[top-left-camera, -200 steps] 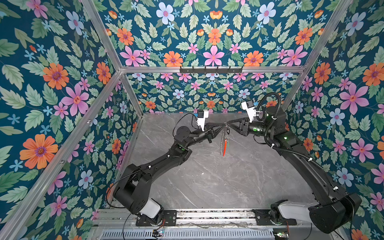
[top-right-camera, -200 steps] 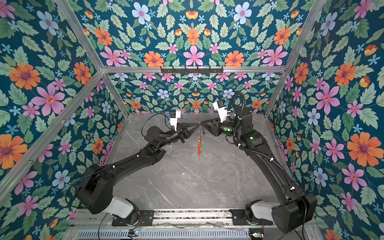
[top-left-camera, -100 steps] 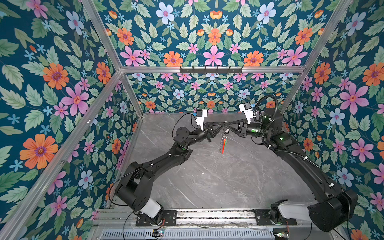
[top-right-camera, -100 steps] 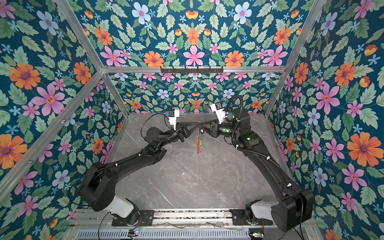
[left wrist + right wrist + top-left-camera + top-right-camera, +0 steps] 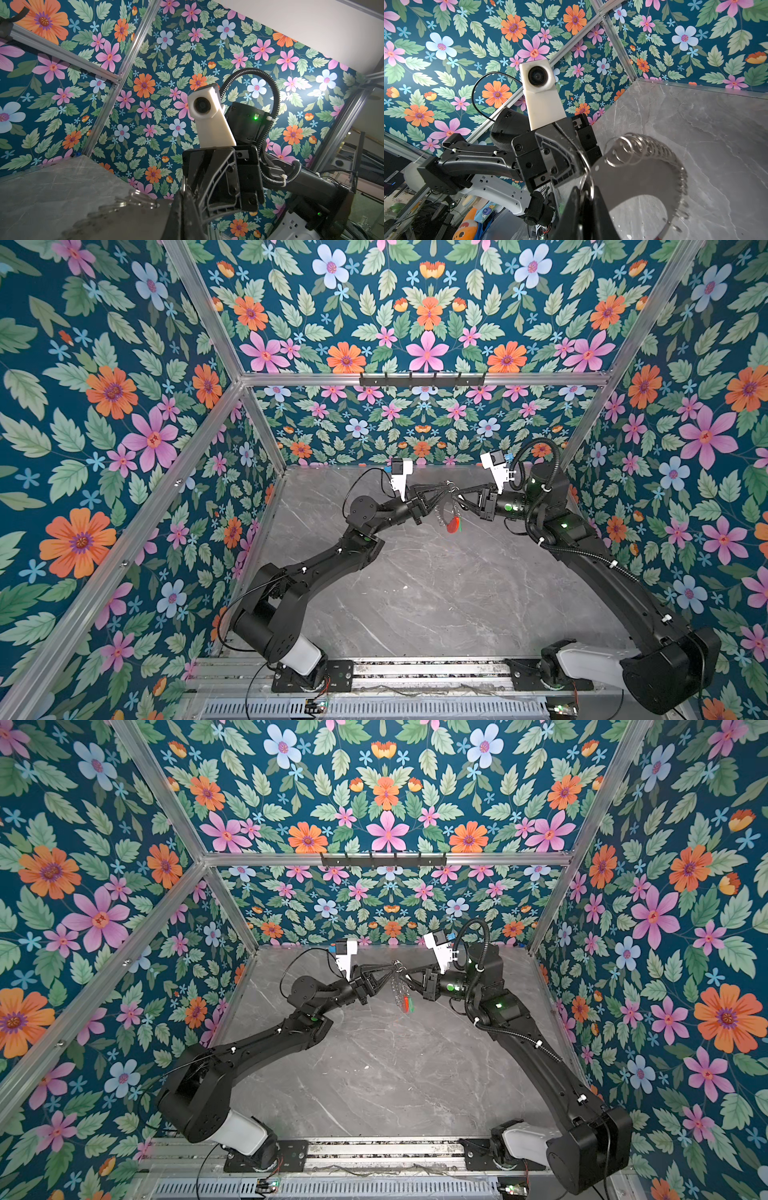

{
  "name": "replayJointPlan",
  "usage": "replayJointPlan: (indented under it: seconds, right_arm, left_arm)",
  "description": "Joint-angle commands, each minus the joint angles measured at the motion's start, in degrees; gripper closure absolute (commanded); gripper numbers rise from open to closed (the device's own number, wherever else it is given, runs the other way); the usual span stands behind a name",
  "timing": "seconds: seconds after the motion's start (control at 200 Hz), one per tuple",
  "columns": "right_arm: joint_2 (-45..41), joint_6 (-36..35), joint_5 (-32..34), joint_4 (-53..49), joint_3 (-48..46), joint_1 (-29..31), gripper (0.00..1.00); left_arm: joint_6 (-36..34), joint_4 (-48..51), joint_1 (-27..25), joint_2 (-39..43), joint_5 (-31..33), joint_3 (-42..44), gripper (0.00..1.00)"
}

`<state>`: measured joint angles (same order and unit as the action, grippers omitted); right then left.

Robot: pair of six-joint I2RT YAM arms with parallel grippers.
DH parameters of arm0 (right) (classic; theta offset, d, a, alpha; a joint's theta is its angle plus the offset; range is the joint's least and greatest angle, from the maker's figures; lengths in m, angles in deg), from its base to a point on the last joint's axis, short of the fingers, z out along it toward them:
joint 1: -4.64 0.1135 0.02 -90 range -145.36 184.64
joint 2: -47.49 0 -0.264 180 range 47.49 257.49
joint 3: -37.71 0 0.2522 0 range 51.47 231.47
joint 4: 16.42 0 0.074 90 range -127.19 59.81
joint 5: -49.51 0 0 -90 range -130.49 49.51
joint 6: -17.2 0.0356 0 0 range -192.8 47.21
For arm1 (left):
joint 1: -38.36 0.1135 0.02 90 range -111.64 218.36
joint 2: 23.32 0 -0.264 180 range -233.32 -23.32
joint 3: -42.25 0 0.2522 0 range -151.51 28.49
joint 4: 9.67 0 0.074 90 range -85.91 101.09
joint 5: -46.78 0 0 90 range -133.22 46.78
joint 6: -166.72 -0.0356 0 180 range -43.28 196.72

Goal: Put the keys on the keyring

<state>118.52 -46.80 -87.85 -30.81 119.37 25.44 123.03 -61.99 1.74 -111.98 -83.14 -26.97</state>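
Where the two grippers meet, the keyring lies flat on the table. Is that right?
No. Where the left gripper and the right gripper meet, the keyring hangs upright in the air above the table, not flat on it. Both top views show this.

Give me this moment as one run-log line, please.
left gripper: shut on keyring | right gripper: at keyring's top edge, grip unclear | keyring: hanging above table

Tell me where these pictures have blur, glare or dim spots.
Left wrist view: a bright glare patch on the wall, and the near rings of the keyring blurred. Right wrist view: the keyring blurred, the room outside the walls dim. Both top views: evenly lit, crisp.
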Motion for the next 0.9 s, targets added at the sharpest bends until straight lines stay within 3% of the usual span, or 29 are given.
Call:
replayJointPlan:
  seconds: [0.0, 0.15, 0.625, 0.895]
  right_arm:
    - [-0.4, 0.5, 0.6, 0.8, -0.1, 0.0, 0.83]
    - [-1.4, -0.7, 2.1, -1.1, -0.1, -0.5, 0.69]
    - [1.8, 2.4, 0.0, 1.3, 3.7, -2.3, 0.7]
    - [1.6, 3.3, 0.0, 2.3, 2.1, -2.3, 0.89]
  left_arm:
    - [0.1, -4.8, 0.1, 0.3, -0.1, -0.2, 1.0]
    - [0.1, -4.8, 0.1, 0.3, -0.3, -0.3, 1.0]
    - [0.2, -4.6, 0.1, 0.7, -0.9, -0.3, 1.0]
    - [0.1, -4.5, 0.1, 0.6, -1.0, -0.7, 1.0]
